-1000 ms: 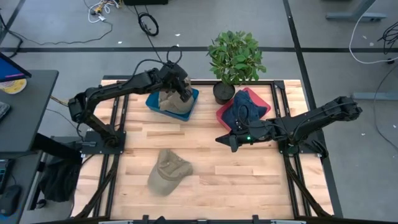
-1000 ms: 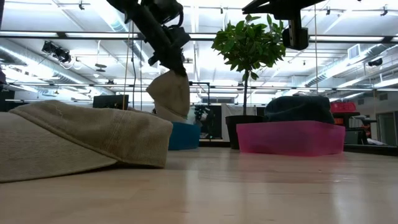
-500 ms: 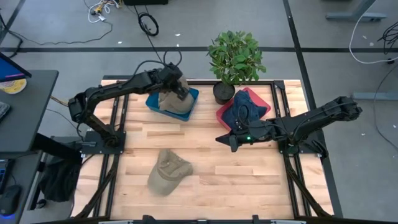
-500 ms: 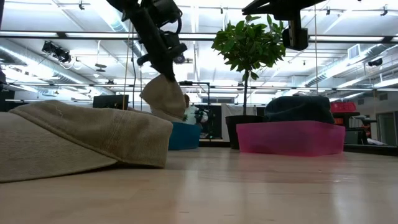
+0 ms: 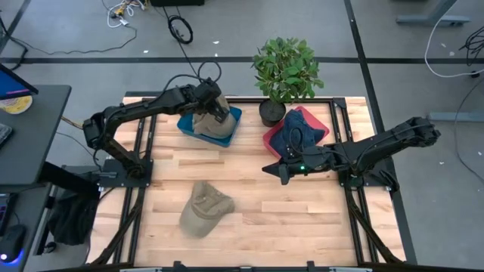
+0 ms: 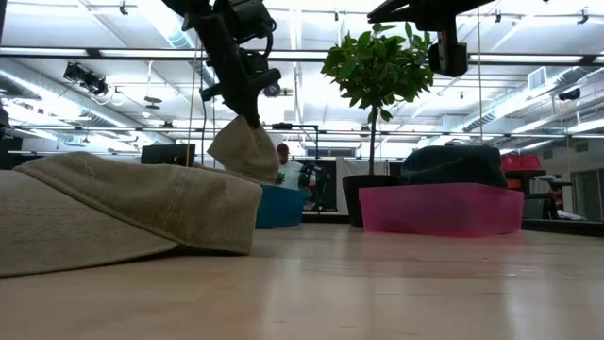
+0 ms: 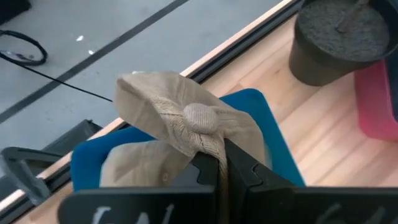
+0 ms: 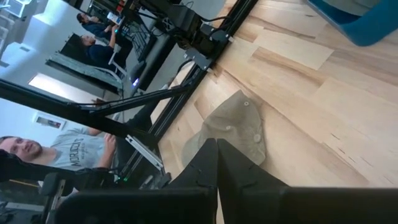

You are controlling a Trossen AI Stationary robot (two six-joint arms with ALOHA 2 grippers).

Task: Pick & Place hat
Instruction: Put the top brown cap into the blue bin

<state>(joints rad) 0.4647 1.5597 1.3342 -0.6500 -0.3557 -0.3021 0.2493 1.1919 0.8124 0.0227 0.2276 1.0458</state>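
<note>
I see the left tool (image 7: 221, 163) clamped on a tan hat (image 7: 186, 121) — it hangs over the blue bin (image 5: 231, 119); right tool (image 5: 281, 171) closed, idle mid-tabletop (image 5: 302, 208).

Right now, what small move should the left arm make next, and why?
Probably lower the hat into the bin and let go. The left pincer is shut on the tan hat, which hangs just over the blue bin, so it likely just needs to be set down in there and released.
</note>
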